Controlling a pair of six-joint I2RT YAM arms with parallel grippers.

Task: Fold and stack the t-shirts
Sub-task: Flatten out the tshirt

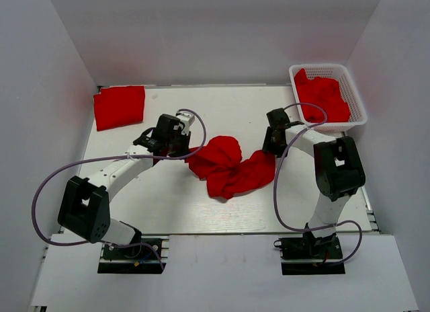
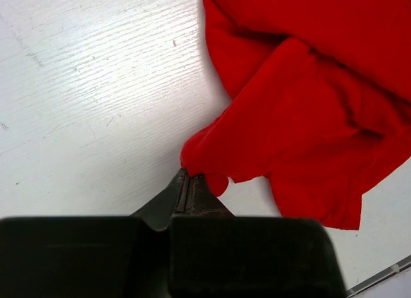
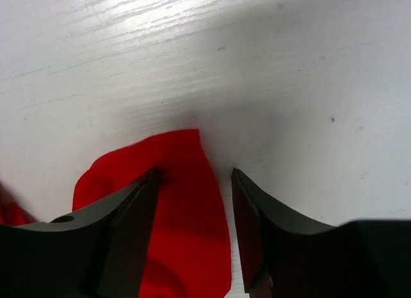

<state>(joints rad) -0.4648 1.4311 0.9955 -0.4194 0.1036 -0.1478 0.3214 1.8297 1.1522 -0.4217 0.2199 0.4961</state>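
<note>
A crumpled red t-shirt [image 1: 228, 165] lies in the middle of the table. My left gripper [image 1: 190, 152] is at its left end, shut on a pinch of its edge [image 2: 199, 162]; in the left wrist view the jaws [image 2: 191, 176] meet with red cloth at their tips. My right gripper [image 1: 272, 149] is at the shirt's right end, open, low over the table. In the right wrist view its fingertips [image 3: 196, 175] straddle a corner of the red cloth [image 3: 186, 208]; the left finger presses on the cloth and the right finger stands just off its edge. A folded red t-shirt [image 1: 119, 107] lies at the back left.
A white lattice basket [image 1: 358, 100] at the back right holds more red cloth [image 1: 322, 97]. White walls close in the table on the left, back and right. Cables loop from both arms over the table surface [image 1: 154, 204].
</note>
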